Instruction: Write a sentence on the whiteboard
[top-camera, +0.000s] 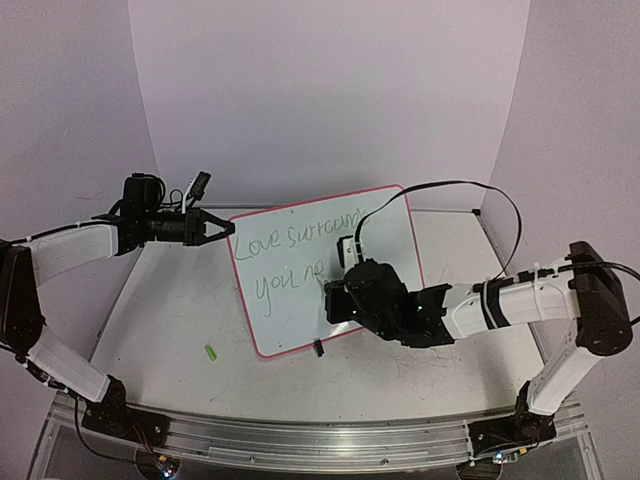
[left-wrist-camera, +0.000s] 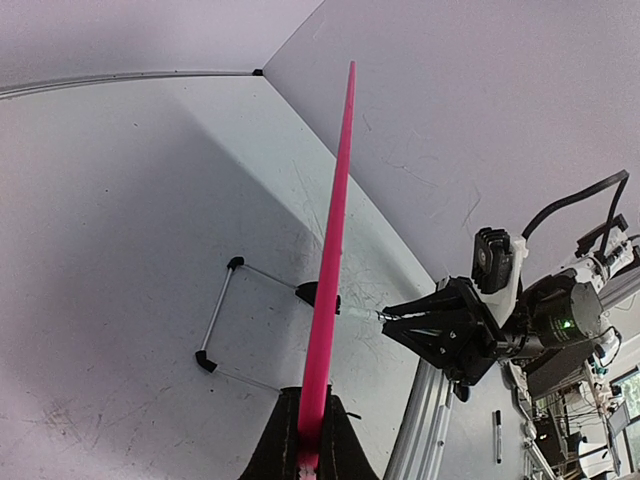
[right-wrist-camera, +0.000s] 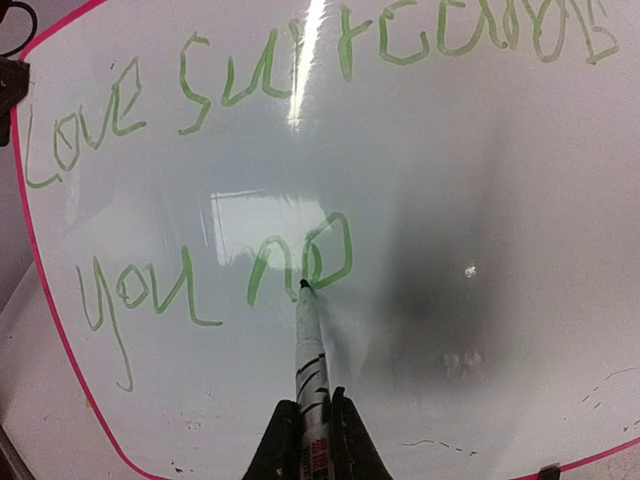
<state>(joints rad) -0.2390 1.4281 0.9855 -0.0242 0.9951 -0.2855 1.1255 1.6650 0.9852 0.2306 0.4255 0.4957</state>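
Note:
The whiteboard (top-camera: 385, 228) stands tilted on the table, white with a pink rim. My left gripper (top-camera: 228, 229) is shut on its upper left corner; in the left wrist view the pink edge (left-wrist-camera: 335, 220) runs up from between my left gripper (left-wrist-camera: 310, 445) jaws. The green sentence (top-camera: 295, 243) reads "Love surrounds" above "you no" (right-wrist-camera: 210, 280). My right gripper (right-wrist-camera: 312, 440) is shut on a silver marker (right-wrist-camera: 310, 350), whose tip touches the board at the bottom of the "o" in "no". From above, my right gripper (top-camera: 336, 298) is low over the board's lower middle.
A small green cap (top-camera: 211, 352) lies on the table left of the board. A black clip foot (top-camera: 317, 347) sits at the board's lower edge. A wire stand (left-wrist-camera: 222, 305) lies behind the board. Enclosure walls close the back and sides; a metal rail (top-camera: 300, 440) runs along the near edge.

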